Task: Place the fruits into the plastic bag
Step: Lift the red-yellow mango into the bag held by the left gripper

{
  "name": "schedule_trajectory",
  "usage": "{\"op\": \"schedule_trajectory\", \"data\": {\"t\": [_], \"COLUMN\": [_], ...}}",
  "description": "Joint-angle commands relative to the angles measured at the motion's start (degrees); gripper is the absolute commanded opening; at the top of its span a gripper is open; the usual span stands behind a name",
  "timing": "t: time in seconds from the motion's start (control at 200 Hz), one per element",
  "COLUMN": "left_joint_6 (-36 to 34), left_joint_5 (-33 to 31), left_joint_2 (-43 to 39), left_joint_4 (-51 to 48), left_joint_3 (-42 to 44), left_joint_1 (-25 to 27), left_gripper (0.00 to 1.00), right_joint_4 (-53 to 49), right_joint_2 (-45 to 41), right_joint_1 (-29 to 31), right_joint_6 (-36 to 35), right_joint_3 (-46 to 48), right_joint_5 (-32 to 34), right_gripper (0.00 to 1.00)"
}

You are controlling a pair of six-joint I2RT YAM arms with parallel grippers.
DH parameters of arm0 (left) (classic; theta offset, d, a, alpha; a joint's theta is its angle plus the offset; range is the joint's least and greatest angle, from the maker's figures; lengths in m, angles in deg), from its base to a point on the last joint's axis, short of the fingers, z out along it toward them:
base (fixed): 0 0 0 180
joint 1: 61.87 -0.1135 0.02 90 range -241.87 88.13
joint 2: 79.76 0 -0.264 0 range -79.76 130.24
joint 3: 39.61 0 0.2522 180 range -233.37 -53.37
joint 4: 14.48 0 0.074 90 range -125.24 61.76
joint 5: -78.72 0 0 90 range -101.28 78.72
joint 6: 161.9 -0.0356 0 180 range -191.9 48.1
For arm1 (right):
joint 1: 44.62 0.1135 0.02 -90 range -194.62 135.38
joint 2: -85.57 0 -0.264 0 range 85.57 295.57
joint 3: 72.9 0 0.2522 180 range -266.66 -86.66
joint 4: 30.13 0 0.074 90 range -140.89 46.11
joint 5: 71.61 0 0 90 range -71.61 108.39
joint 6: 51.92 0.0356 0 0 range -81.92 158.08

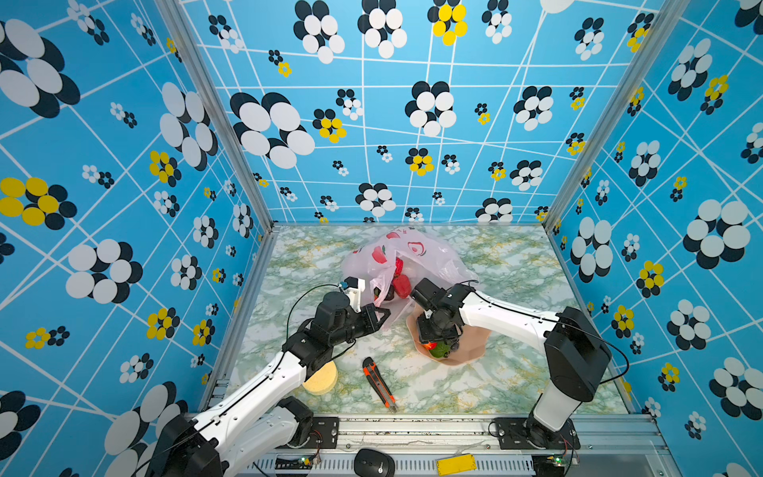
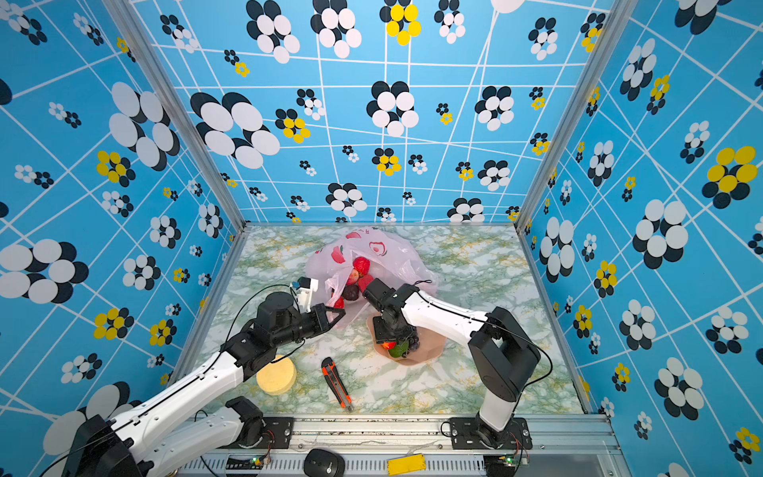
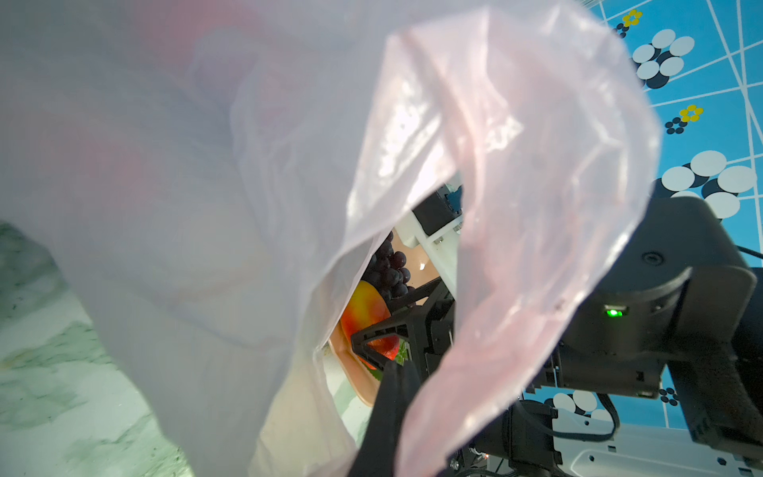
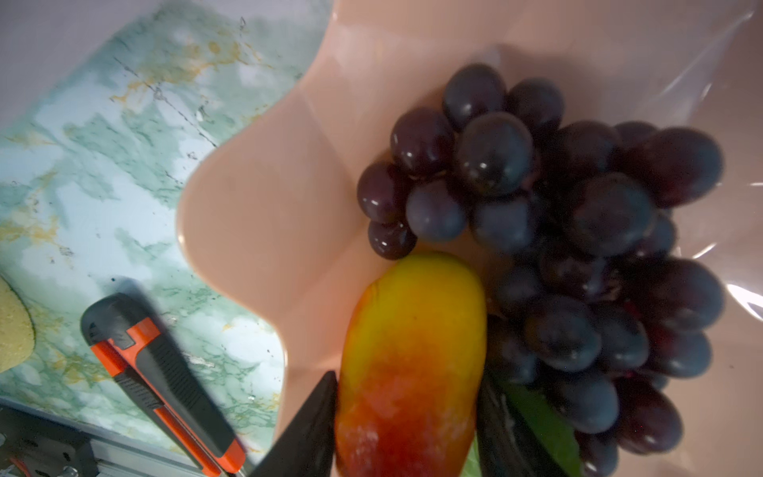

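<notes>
Both top views look down from the front over the green-veined marble tabletop (image 1: 516, 268). The left wrist view is right against the thin pink plastic bag (image 3: 186, 186); the right, close above the salmon-pink scalloped bowl (image 4: 268, 206).

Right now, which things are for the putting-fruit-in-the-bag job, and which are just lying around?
For the job: plastic bag; red fruits already inside it; mango, grapes and green fruit waiting in the pink bowl.
Just lying around: utility knife; yellow sponge disc; computer mouse at the front edge.
</notes>
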Motion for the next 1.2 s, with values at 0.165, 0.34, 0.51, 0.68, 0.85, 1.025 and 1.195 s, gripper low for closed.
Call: {"op": "schedule_trajectory", "data": {"t": [0.165,0.34,0.51,0.68,0.85,1.025,1.195], "left_joint_6": [0.7,1.3,1.3,1.2,1.3,1.6,0.9], "left_joint_5": [0.0,0.6,0.4,0.4,1.3,2.1,2.3], "left_joint_2": [0.2,1.3,0.9,1.5,3.4,4.5,3.7], "left_joint_4": [1.9,2.8,2.6,2.8,4.1,5.2,4.0], "left_joint_3": [0.6,0.3,0.4,0.4,-0.6,-0.9,-1.4], "left_joint_1": [-0.3,-0.3,-0.2,-0.2,-0.2,0.0,0.0], "left_gripper": [0.00,0.00,0.00,0.00,0.00,0.00,0.00], "right_joint_4": [-2.6,-2.3,1.9,13.9,21.7,30.4,31.7], "right_joint_2": [-5.3,-8.4,-13.0,-19.8,-24.5,-22.2,-11.9], "right_joint_1": [0.2,-0.7,-3.8,-9.0,-10.5,-10.5,-10.5], "right_joint_6": [0.5,0.9,2.2,4.7,7.2,11.5,13.3], "right_joint_3": [-0.9,-0.7,3.4,10.8,11.7,8.5,-0.2], "right_joint_5": [2.0,1.4,-2.8,-13.4,-18.0,-21.4,-24.0], "right_gripper": [0.50,0.50,0.49,0.49,0.49,0.49,0.49]}}
